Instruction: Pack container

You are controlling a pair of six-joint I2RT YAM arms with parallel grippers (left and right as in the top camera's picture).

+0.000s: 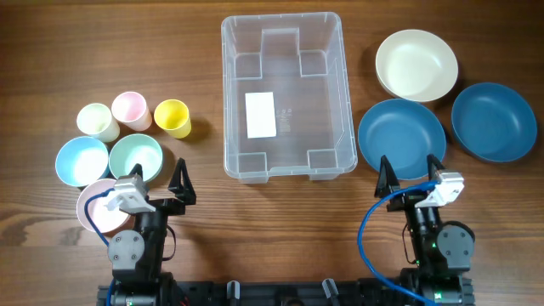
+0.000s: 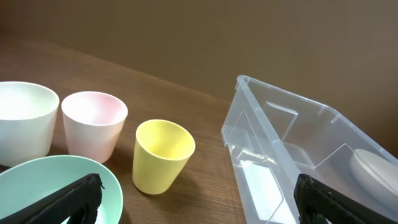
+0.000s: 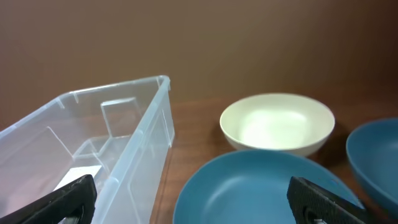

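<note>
Overhead. Shows the container [image 1: 306,110] open and empty at mid-table, with a white label on its base. Puts cups and small bowls to its left, a cream bowl [image 1: 416,64] and two blue bowls to its right. Finds the left gripper [image 1: 157,174] and right gripper [image 1: 409,168] near the front edge, both spread wide and holding nothing.

Left wrist. Catches the container's thin clear wall and rolled rim just right of a yellow cup [image 2: 163,155]. Suggests light, slightly springy, slick plastic that probably slides on the wood if nudged. Points to the rim lip at a short end as the likeliest hold.

Right wrist. Sets the container left of the cream bowl, apart from it. Shows smooth wood-grain table [image 3: 193,112] and a plain dark wall behind.
</note>
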